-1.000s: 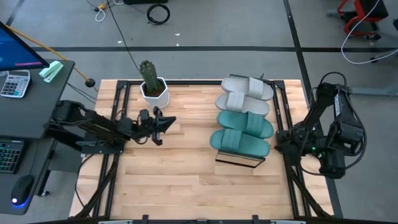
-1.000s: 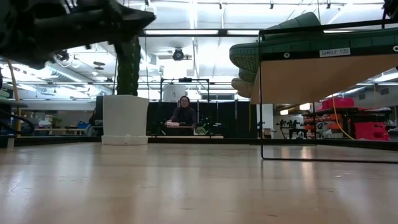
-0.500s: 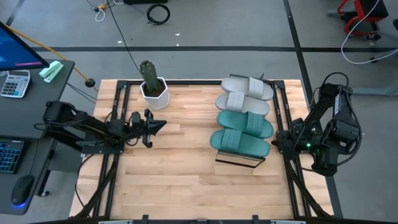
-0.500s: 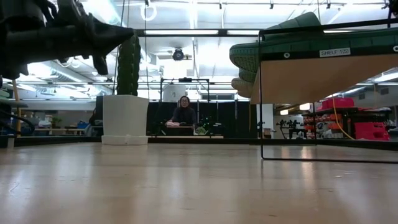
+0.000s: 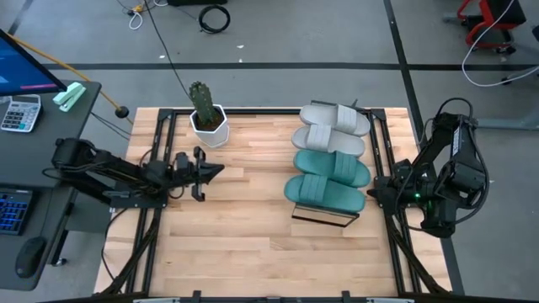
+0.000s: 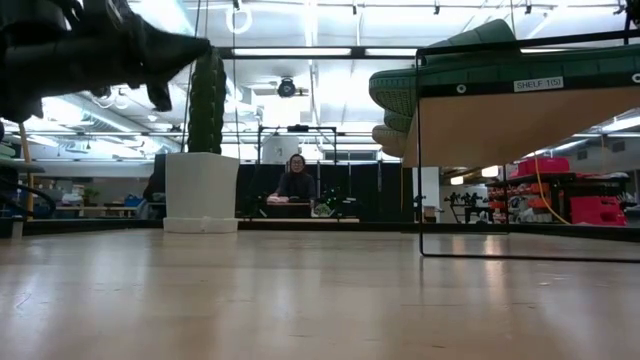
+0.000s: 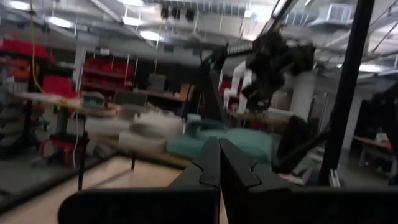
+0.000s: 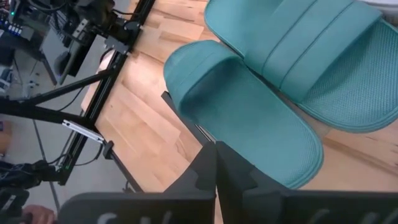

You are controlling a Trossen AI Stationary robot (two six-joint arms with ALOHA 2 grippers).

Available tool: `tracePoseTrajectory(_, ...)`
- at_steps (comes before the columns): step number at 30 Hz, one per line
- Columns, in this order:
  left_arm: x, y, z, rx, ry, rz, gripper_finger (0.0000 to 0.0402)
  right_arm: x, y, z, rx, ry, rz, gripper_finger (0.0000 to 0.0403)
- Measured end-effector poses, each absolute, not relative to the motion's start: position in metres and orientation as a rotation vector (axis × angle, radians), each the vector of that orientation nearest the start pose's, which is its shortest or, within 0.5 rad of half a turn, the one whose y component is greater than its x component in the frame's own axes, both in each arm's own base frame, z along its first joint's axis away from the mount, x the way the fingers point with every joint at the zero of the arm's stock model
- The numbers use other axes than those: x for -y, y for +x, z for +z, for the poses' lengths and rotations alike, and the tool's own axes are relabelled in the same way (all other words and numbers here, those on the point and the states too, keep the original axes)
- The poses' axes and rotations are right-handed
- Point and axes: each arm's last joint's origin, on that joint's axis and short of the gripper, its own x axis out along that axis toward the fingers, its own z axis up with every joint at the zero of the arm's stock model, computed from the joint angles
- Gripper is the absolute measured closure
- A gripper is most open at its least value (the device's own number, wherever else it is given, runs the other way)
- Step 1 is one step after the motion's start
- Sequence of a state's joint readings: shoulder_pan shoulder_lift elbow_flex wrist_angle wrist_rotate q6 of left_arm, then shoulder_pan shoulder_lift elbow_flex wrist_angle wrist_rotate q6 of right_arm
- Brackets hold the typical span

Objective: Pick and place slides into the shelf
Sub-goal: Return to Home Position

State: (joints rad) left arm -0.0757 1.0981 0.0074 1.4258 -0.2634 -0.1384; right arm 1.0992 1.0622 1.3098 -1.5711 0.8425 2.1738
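Compared with a second ago, the left arm [image 5: 118,172] is lying drawn further back toward the left edge of the counter [image 5: 253,244], its rear joint now sitting out past the left rail, over the dark desk. In the low view its dark tip [image 6: 150,50] is showing only in the upper left, just left of the cactus [image 6: 207,100]. The left jaws are pressing together, pointing right across the bare planks, well apart from the shelf [image 5: 322,217]. The right arm [image 5: 438,189] is sitting folded at the right edge much as half a second ago, and the right jaws are also pressing together, holding nothing, just beside the shelf's near right corner. The four slides [image 5: 330,151] are lying side by side on top of the shelf at centre right of the high view, unchanged. The grey pair [image 5: 335,126] is resting toward the top of the frame and the teal pair [image 5: 330,178] below it, each touching its neighbour, wide straps facing up. In the low view the teal slides are overhanging the shelf's plank at upper right.
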Motion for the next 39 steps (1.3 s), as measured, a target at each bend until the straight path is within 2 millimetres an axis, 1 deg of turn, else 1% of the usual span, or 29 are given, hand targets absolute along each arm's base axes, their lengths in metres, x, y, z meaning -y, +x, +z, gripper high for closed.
tracePoseTrajectory(3, 0.004, 0.152, 0.187, 0.375, -0.175, 0.165, 0.04, -0.111, 0.081, 0.368, -0.535, 0.975, -0.555, 0.0399)
tracePoseTrajectory(11, 0.003, 0.139, 0.194, 0.353, -0.181, 0.165, 0.0401, -0.109, 0.083, 0.368, -0.51, 0.978, -0.57, 0.0396)
tracePoseTrajectory(17, 0.002, 0.13, 0.19, 0.265, -0.168, 0.171, 0.0401, -0.109, 0.083, 0.368, -0.51, 0.977, -0.57, 0.0398)
tracePoseTrajectory(31, 0.0, 0.106, 0.191, 0.247, -0.155, 0.175, 0.0401, -0.109, 0.083, 0.368, -0.507, 0.978, -0.57, 0.0396)
tracePoseTrajectory(33, 0.0, 0.104, 0.19, 0.192, -0.145, 0.183, 0.0401, -0.109, 0.083, 0.368, -0.507, 0.978, -0.57, 0.0396)
tracePoseTrajectory(36, 0.0, 0.099, 0.198, 0.118, -0.115, 0.192, 0.0401, -0.109, 0.083, 0.368, -0.507, 0.978, -0.57, 0.0398)
tracePoseTrajectory(39, -0.001, 0.091, 0.209, 0.1, -0.1, 0.204, 0.0401, -0.109, 0.083, 0.368, -0.505, 0.978, -0.57, 0.0398)
